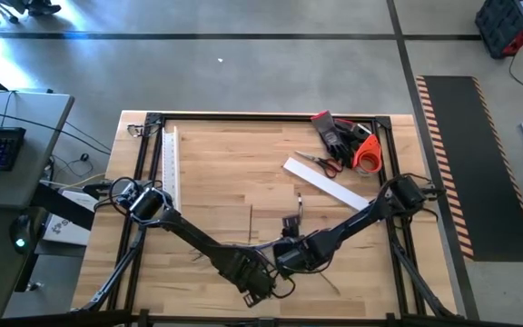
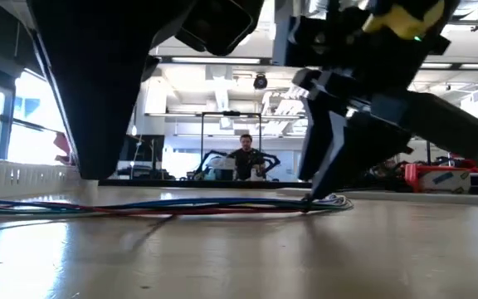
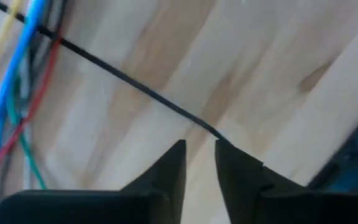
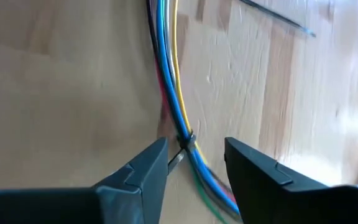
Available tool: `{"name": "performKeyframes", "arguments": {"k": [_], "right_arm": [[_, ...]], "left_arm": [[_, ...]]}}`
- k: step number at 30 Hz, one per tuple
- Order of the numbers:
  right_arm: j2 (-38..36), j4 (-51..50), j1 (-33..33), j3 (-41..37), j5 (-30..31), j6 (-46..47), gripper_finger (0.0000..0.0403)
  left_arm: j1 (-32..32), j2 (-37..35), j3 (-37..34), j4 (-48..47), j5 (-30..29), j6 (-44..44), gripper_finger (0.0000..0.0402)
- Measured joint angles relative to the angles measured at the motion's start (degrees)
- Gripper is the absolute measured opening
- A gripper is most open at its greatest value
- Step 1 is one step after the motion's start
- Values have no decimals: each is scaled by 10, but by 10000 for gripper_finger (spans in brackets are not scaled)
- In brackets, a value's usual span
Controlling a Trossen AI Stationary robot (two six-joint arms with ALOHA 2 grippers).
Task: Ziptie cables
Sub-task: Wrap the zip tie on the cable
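Both grippers meet at the table's near middle. The right gripper [image 4: 194, 163] stands open astride the cables [image 4: 169, 68], whose long axis runs straight out between its jaws. The left gripper [image 3: 199, 163], slightly parted, has the ziptie [image 3: 135, 86] tail slanting away from its tips, seemingly ungripped.

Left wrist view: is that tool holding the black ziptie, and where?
Nothing is clamped: the left tool stands open, the ziptie tip reaching just to its gap. The right tool is open too, straddling the tied cables.
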Motion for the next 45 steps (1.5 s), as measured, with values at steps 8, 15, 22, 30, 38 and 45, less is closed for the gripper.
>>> {"name": "performKeyframes", "arguments": {"k": [8, 15, 22, 30, 38, 45], "right_arm": [[-35, 18, 2, -86, 4, 54, 142], [-116, 44, 13, -113, 42, 41, 142], [-142, 217, 49, -115, -20, -39, 142], [-11, 522, 74, -125, -80, -120, 142], [72, 536, 52, -91, -65, -74, 155], [99, 595, 39, -85, -131, -71, 160]], "left_arm": [[-41, -56, 1, -96, -127, -7, 140], [-82, -87, 1, -124, -250, -1, 146], [-94, -107, -87, -132, -275, -50, 108], [-87, -199, -294, 144, -305, -35, 58], [-66, -249, -456, 393, -346, 6, 49], [-52, -246, -517, 526, -378, 44, 49]]}}
